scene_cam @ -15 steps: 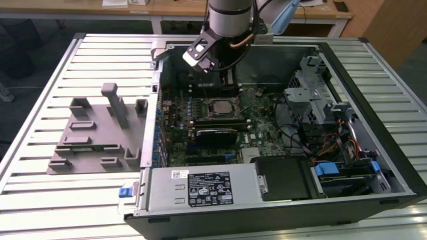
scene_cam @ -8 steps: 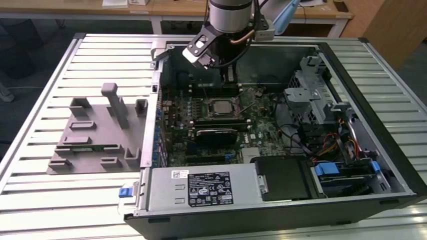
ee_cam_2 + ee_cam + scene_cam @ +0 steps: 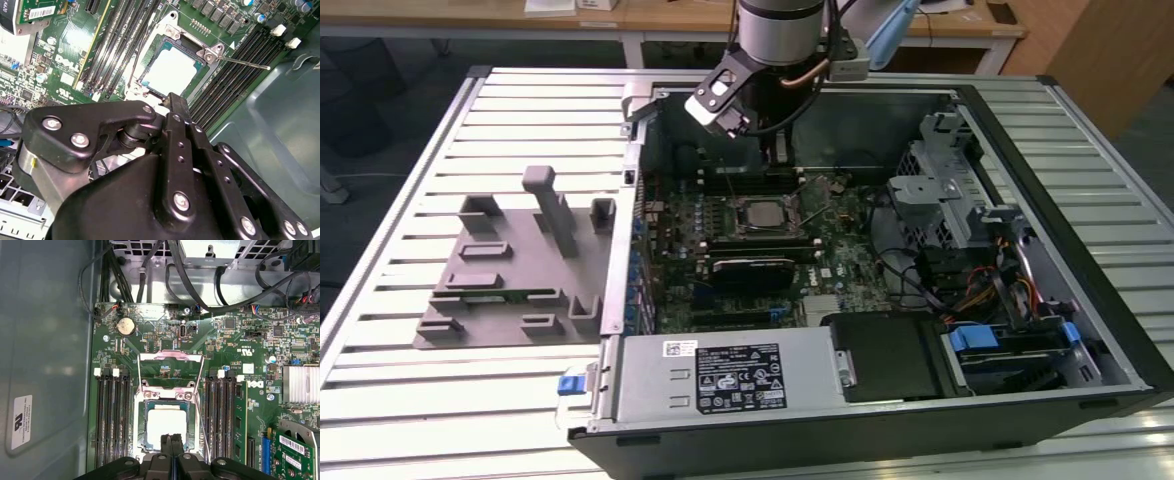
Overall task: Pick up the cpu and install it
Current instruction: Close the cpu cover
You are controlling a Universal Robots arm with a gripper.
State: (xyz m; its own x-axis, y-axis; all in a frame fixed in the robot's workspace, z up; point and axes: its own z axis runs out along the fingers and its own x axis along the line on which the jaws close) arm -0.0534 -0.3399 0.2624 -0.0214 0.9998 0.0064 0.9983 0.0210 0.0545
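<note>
Slatted metal table (image 3: 400,400) carries an open computer case (image 3: 881,125) lying on its side. Wooden desks (image 3: 667,15) stand beyond the case, and a grey moulded fixture (image 3: 494,280) lies just beside it on the exterior view's left. Inside the case are the green mobo (image 3: 841,265), a PSU (image 3: 720,375) w/ a white label along the case's near edge, and drive bays w/ cables on the exterior view's right.

Arm (image 3: 781,30) comes down near-vertical into the case from its far side, wrist over the upper part of the mobo. Gripper (image 3: 171,440) points straight down. In both wrist views its two thin black fingers (image 3: 176,102) are pressed together w/ nothing between them.

Cpu (image 3: 166,426) lies flat in its socket inside the case, silver top up. The socket's load plate (image 3: 170,356) is flipped open and the thin retention lever (image 3: 245,63) is swung out. Fingertips sit over the cpu's edge. They are possibly touching it, but contact can't be made out. Black memory slots (image 3: 112,415) flank the socket on both sides.
</note>
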